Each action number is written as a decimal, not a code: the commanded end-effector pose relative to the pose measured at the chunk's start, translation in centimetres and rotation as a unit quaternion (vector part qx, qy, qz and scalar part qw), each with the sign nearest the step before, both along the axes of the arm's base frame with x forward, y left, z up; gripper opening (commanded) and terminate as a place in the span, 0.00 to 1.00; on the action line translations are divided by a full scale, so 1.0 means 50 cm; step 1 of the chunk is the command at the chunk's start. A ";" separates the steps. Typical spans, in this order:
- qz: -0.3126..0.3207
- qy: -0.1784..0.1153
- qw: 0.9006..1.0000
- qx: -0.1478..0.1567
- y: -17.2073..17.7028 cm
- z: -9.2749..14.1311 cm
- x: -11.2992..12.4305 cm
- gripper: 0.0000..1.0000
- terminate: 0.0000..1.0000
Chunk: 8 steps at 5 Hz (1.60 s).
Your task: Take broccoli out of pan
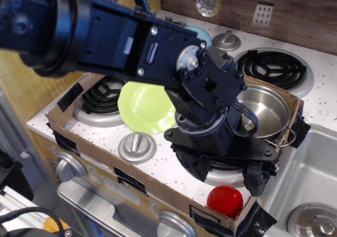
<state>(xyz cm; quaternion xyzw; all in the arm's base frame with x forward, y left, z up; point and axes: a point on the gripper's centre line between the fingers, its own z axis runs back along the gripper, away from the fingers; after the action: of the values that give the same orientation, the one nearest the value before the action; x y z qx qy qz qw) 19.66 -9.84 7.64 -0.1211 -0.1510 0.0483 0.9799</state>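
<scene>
Black robot arm (158, 52) low over the white speckled toy-stove desk (168, 168), wrist blocking most of the middle. Black claw (253, 168) down at the front burner, just beside the near rim of the round shiny stainless-steel pan (266, 108) with thin wire handles. Open or closed: open, fingers spread wide under the wrist housing.

Small light-green toy broccoli: not visible anywhere. Visible part of the pan floor bare and shiny; near part of the pan covered by the arm. So location unknown, perhaps under the claw. Direction of stem and long axis impossible to judge.

Flat lime-green scalloped plate (146, 108) left of the arm, red round toy (225, 201) at the front corner.

Probable step: setting down outside the pan.
</scene>
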 end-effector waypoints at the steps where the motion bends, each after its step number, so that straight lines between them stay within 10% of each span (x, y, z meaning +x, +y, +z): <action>1: 0.000 0.000 1.000 0.000 0.000 0.000 0.000 1.00 0.00; 3: 0.121 0.045 0.991 0.031 0.007 0.107 0.073 1.00 0.00; 5: 0.290 0.075 0.953 -0.040 0.018 0.098 0.163 1.00 0.00; 8: 0.249 0.023 0.968 -0.023 0.059 0.019 0.272 1.00 0.00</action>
<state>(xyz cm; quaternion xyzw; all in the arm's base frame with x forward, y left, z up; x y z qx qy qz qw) 32.41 -7.13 7.02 -0.0860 -0.1322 0.2985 0.9413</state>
